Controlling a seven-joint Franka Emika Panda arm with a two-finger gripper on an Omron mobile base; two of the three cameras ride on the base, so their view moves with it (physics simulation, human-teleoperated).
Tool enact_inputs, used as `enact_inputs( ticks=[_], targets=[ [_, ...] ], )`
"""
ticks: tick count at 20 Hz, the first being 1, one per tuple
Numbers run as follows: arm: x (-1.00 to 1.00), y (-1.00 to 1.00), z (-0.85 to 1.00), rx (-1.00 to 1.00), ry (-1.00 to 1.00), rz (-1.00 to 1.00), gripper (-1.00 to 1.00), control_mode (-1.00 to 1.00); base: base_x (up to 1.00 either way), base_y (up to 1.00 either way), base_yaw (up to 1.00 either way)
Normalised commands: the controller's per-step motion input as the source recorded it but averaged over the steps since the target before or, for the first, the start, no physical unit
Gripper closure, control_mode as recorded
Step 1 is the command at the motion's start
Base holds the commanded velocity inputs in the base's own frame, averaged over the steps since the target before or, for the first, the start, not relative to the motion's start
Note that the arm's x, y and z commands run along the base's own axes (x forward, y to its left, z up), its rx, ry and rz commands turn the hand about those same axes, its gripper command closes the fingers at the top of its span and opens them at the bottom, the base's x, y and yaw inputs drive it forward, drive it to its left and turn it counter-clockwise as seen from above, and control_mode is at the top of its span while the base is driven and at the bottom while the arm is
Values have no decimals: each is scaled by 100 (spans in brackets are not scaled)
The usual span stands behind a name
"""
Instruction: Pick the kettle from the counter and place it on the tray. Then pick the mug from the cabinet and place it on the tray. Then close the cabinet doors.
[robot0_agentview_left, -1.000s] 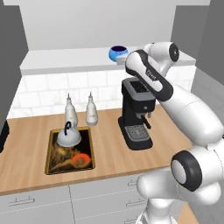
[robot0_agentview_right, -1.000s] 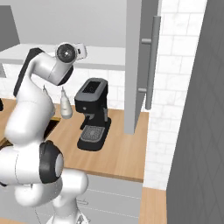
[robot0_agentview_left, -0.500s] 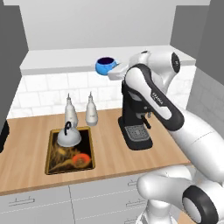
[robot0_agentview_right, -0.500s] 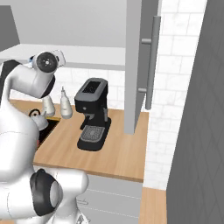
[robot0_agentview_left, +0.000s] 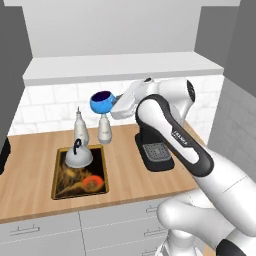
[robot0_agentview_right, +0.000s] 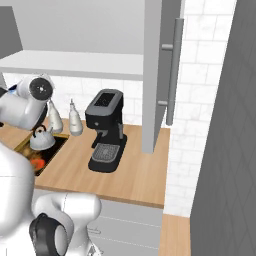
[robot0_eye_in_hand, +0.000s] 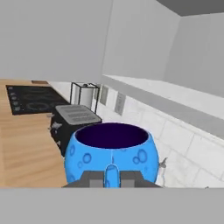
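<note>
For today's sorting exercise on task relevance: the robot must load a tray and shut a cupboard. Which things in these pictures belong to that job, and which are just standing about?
Part of the job:
mug, held in the gripper
kettle, on the tray
counter
cabinet shelf
cabinet door, open

Just standing about:
coffee machine
two bottles
toaster
stove

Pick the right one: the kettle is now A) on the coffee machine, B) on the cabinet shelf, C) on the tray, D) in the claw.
C: the kettle sits on the tray, while the claw carries the mug above the counter.
</note>
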Motion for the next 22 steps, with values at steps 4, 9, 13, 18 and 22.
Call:
enact_inputs(
  ticks=[4, 9, 13, 18, 22],
  targets=[
    [-18, 42, -80, -5, 0, 24, 100, -100, 0, 0, 0],
    [-2, 26, -84, -4, 2, 24, 100, -100, 0, 0, 0],
    [0, 17, -78, 0, 1, 23, 100, -100, 0, 0, 0],
    [0, 11, -68, 0, 0, 23, 100, -100, 0, 0, 0],
    [15, 7, -60, 0, 0, 16, 100, -100, 0, 0, 0]
  ],
)
